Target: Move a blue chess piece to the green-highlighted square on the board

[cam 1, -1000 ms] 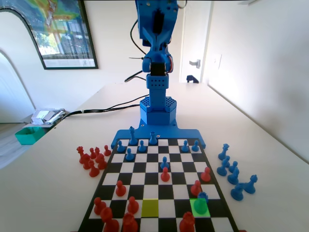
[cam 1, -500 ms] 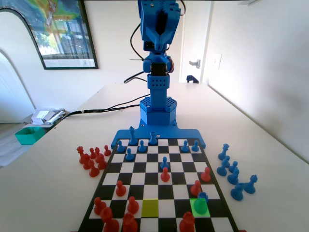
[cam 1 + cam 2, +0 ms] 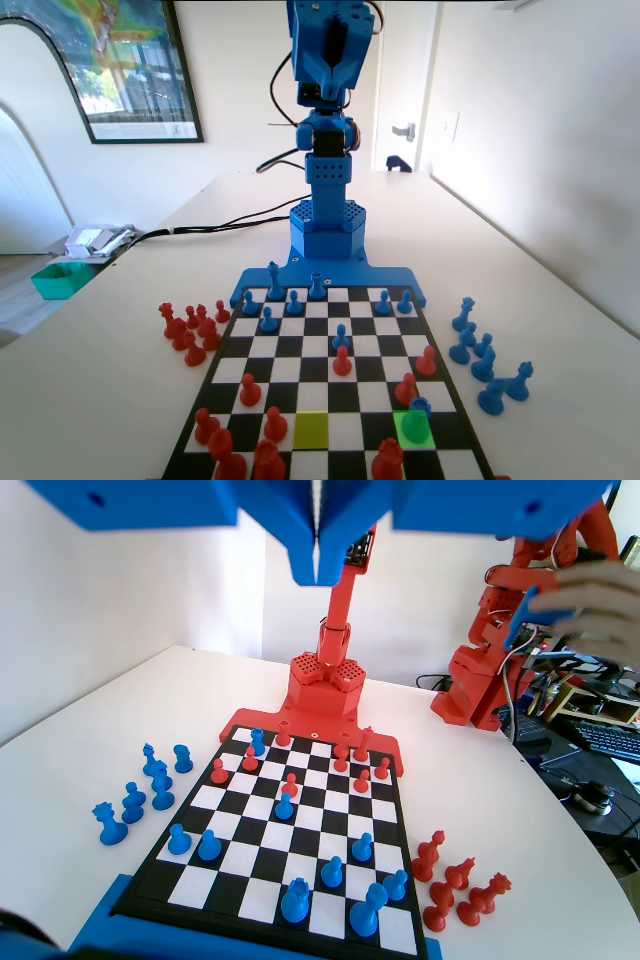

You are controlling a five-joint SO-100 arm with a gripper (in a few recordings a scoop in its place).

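My fingers (image 3: 318, 560) hang closed and empty high above the board (image 3: 262, 336); the blue pawn (image 3: 420, 407) by the green square (image 3: 412, 428), light, rigid and slick, looks best pinched at its neck.

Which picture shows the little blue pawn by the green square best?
The fixed view: the blue pawn stands close and big on the green square's far edge. The wrist view shows it tiny, far off among red pieces.
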